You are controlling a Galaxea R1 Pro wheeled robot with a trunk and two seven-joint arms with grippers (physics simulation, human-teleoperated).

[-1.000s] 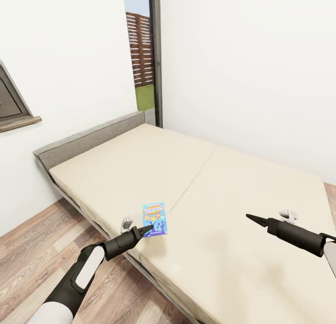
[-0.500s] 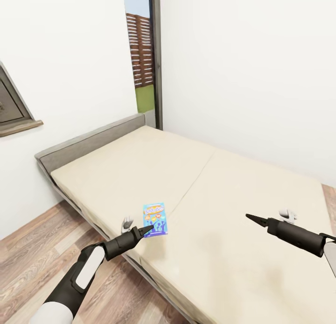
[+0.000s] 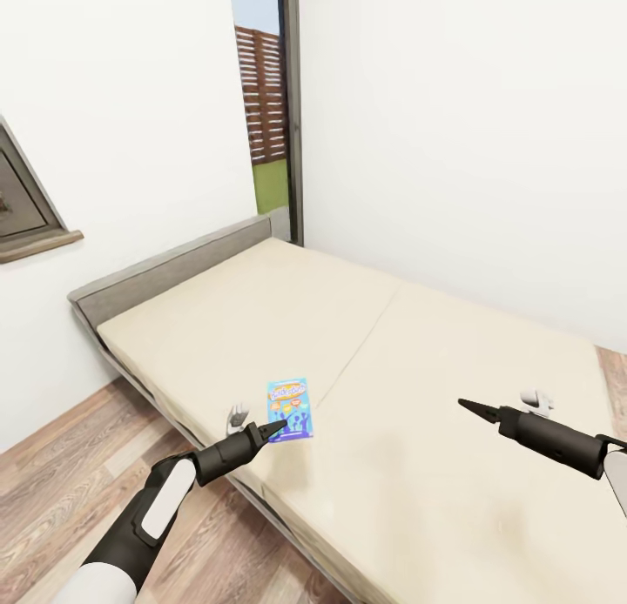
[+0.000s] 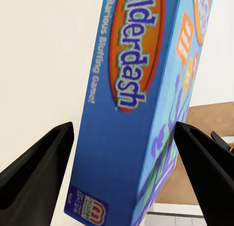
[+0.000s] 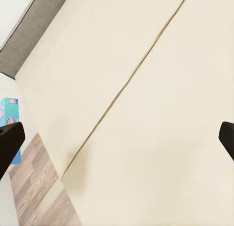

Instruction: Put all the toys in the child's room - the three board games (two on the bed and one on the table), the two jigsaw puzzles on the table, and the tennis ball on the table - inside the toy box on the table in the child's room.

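now the left gripper [image 4: 122,162], holding the blue game [image 3: 290,409], should keep its grip while carrying it.

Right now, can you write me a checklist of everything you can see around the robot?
Surface: cream bed with a seam down the mattress and a grey headboard.
Job's things: one blue board game is held up in the left gripper above the bed's edge; its box reads Balderdash.
Clutter: nothing seen.
Grippers: left gripper closed on the game, holding it between its fingers; right gripper open over bare mattress.
Cables: nothing seen.
Surroundings: white walls, wooden floor, a tall window strip showing a fence and grass, a framed ledge on the wall.
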